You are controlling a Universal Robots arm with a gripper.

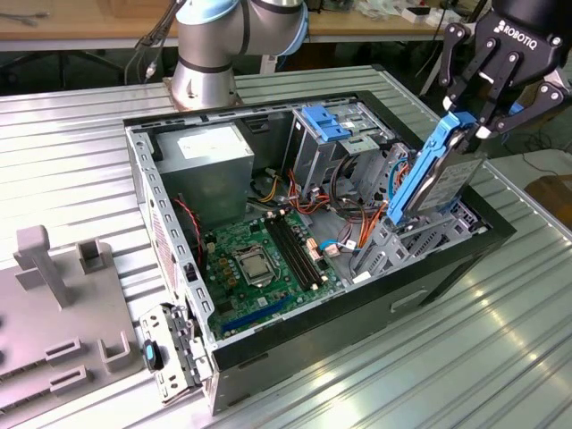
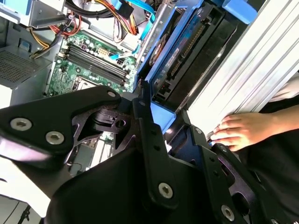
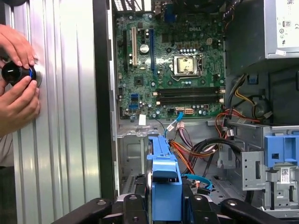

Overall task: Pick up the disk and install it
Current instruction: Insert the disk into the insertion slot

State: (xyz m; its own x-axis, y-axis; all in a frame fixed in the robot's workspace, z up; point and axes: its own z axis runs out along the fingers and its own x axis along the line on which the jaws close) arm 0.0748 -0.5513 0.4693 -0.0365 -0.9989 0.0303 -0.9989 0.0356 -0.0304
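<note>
The disk (image 1: 438, 174) is a dark flat drive with blue side rails. It stands steeply tilted, its lower end down at the drive bay (image 1: 407, 237) on the exterior view's right side of the open computer case (image 1: 357, 308). My gripper (image 1: 469, 121) is shut on its upper end, and the black fingers (image 1: 490, 89) clamp the blue rail. In the first wrist view the disk (image 3: 164, 186) shows edge-on between the fingers. In the second wrist view the disk (image 2: 180, 51) reaches down into the case from my gripper (image 2: 161, 126).
Inside the case lie a green motherboard (image 1: 255, 255), a grey power-supply box (image 1: 210, 152), a metal cage with a blue tab (image 1: 326, 125) and loose cables (image 1: 344, 219). A person's hands (image 3: 18, 88) hold a dark knob (image 3: 16, 73) on the ribbed table beside the case. A grey fixture (image 1: 54, 295) sits at the exterior view's left.
</note>
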